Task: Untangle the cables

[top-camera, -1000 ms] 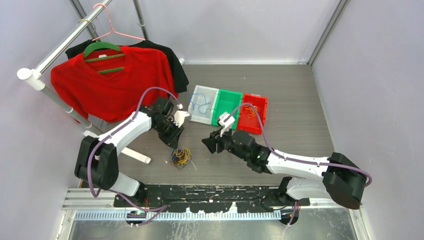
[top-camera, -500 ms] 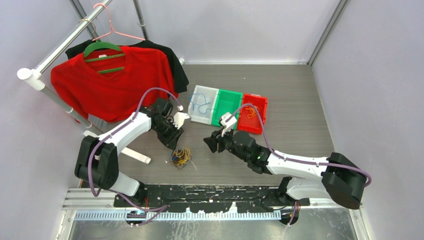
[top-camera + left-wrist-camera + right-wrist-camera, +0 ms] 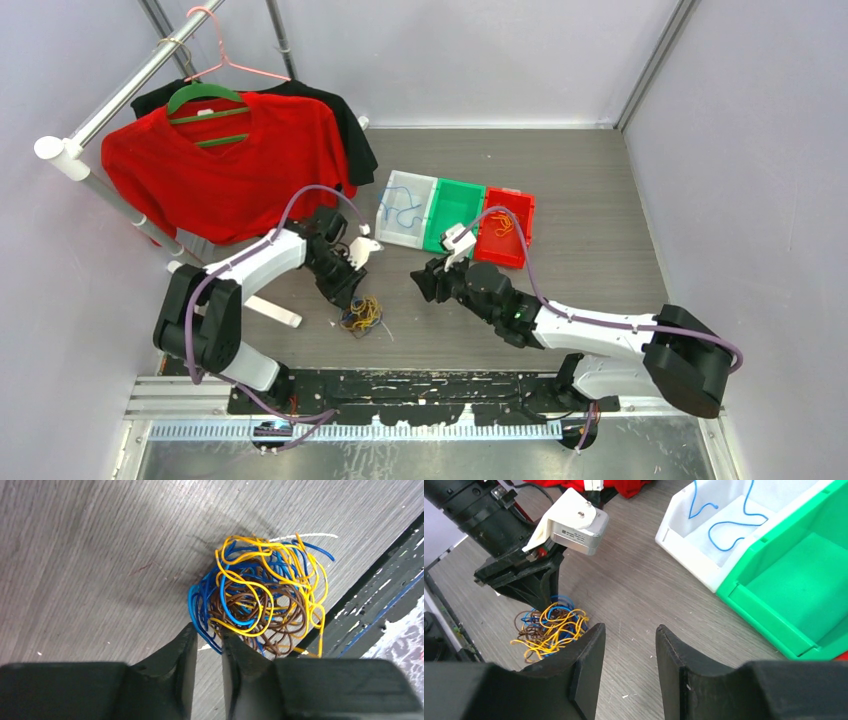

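Note:
The cables [image 3: 361, 315] lie as a fist-sized tangle of blue, yellow and brown strands [image 3: 260, 600] on the grey table near its front edge. My left gripper [image 3: 349, 298] points down at the far left side of the clump. Its jaws stand a little apart, and blue loops reach into the gap at the gripper's tips [image 3: 209, 634]. My right gripper [image 3: 424, 284] hovers open to the right of the clump, with nothing in the gripper [image 3: 629, 627]; the tangle [image 3: 549, 627] lies beyond its left finger. A blue cable [image 3: 400, 214] lies in the white bin [image 3: 392, 196], and orange cables [image 3: 500, 225] in the red bin [image 3: 521, 203].
Three bins stand in a row behind the grippers: the white bin [image 3: 684, 555], a green bin [image 3: 455, 203] and the red one. A red shirt [image 3: 220, 165] hangs on a rack at the left, with the rack's white foot [image 3: 272, 311] on the table. A black rail [image 3: 420, 385] runs along the near edge.
My left gripper has dropped closer to the clump, its tips now at the blue loops. My right gripper has shifted slightly and its jaws have narrowed a little.

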